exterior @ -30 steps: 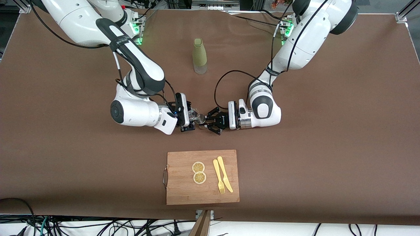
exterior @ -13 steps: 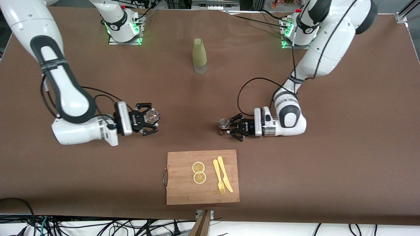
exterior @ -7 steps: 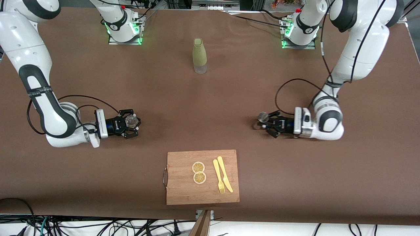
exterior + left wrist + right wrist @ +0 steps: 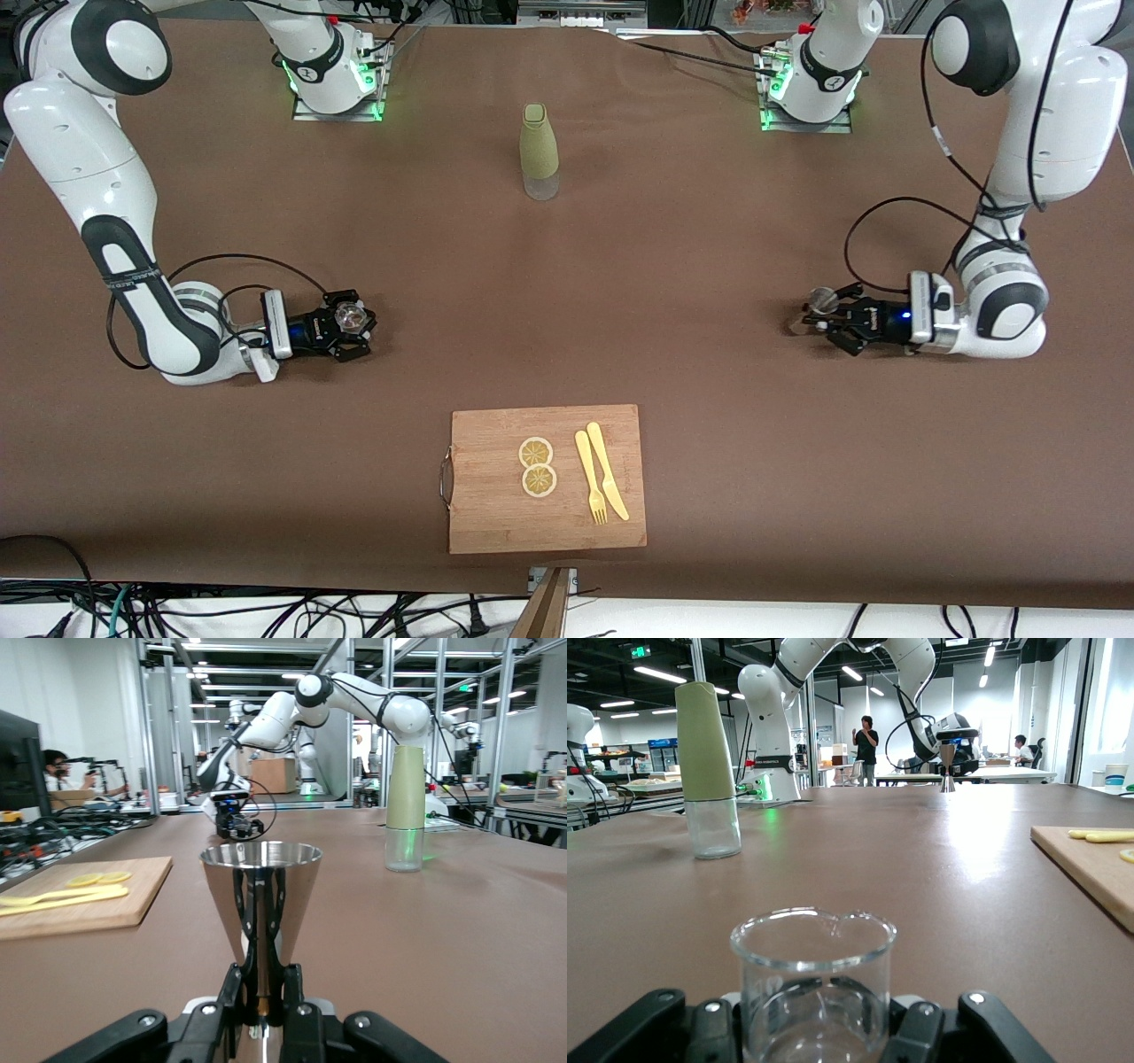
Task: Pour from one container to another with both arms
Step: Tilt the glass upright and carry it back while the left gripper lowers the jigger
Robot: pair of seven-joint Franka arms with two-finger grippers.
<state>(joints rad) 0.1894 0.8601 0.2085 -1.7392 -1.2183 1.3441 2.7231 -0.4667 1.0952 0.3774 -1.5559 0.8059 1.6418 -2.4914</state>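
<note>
Grippers sit low at the two ends of the brown table (image 4: 673,266), well apart: the left gripper (image 4: 819,317) at the left arm's end is clamped on a small conical steel measuring cup (image 4: 822,299) — the left wrist view shows the upright cup (image 4: 260,895) pinched at its narrow waist — while the right gripper (image 4: 353,326) at the right arm's end grips a small clear glass beaker (image 4: 350,313) around its wall (image 4: 811,979). Between them, nearer the front camera, lies a wooden cutting board (image 4: 496,496) carrying two lemon slices (image 4: 537,466), a yellow plastic fork (image 4: 590,478) and a yellow plastic knife (image 4: 607,471); a green-sleeved clear bottle (image 4: 539,151) stands upright farther off, between the bases.
</note>
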